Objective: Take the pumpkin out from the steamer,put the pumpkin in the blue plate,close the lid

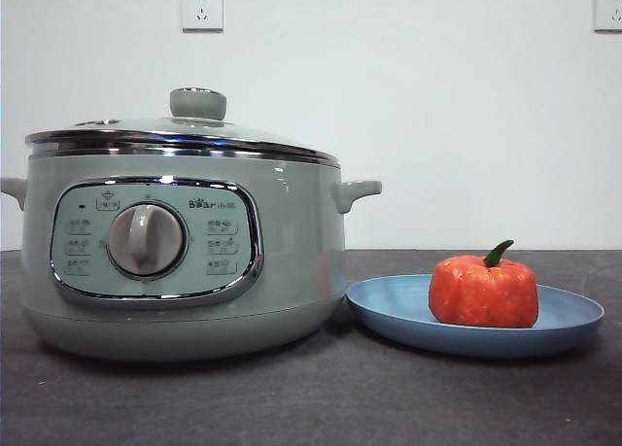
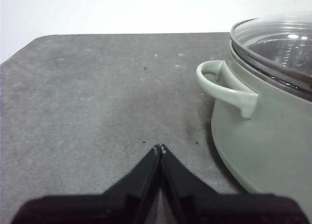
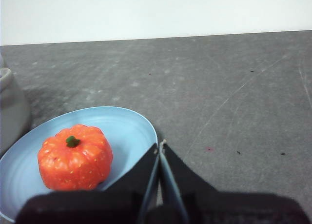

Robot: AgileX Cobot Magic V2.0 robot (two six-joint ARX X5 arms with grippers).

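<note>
Wall [image 1: 437, 125]: plain white, running flat behind the table.
Sockets: one white outlet [image 1: 202, 9] sitting high on the wall, a second [image 1: 608, 9] showing at the top right edge.
Table [image 1: 389, 397]: dark grey, matte, lightly scuffed and speckled.
Light: falling evenly, casting soft shadows on the tabletop.

Even, bright light is washing out the white wall [image 1: 437, 125], glinting along the lid [image 1: 185, 135] rim, laying soft shadows under the steamer [image 1: 292, 271] and blue plate [image 1: 564, 320], everything staying fairly sharp.
</note>
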